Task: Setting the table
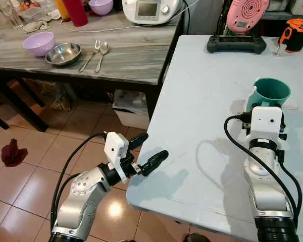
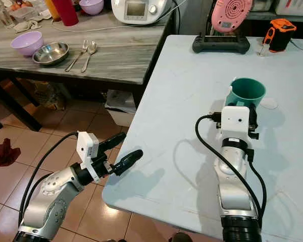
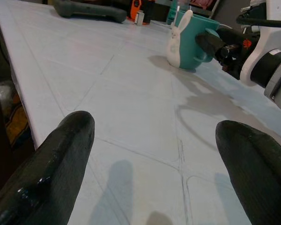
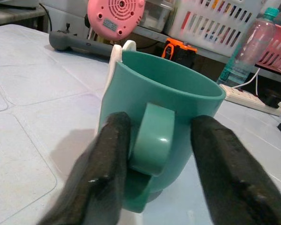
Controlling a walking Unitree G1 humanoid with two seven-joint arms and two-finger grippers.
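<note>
A teal mug with a white rabbit figure on its side stands upright on the pale table. My right gripper is at the mug, its two black fingers on either side of the handle. One finger touches the handle and the other stands a little apart, so the gripper is open. My left gripper hovers open and empty at the table's near left edge. On the wooden side table lie a purple bowl, a steel bowl, a fork and a spoon.
A pink fan on a black base and an orange tool stand at the pale table's far edge. A kitchen machine and a red cup sit on the wooden table. A red cloth lies on the tiled floor.
</note>
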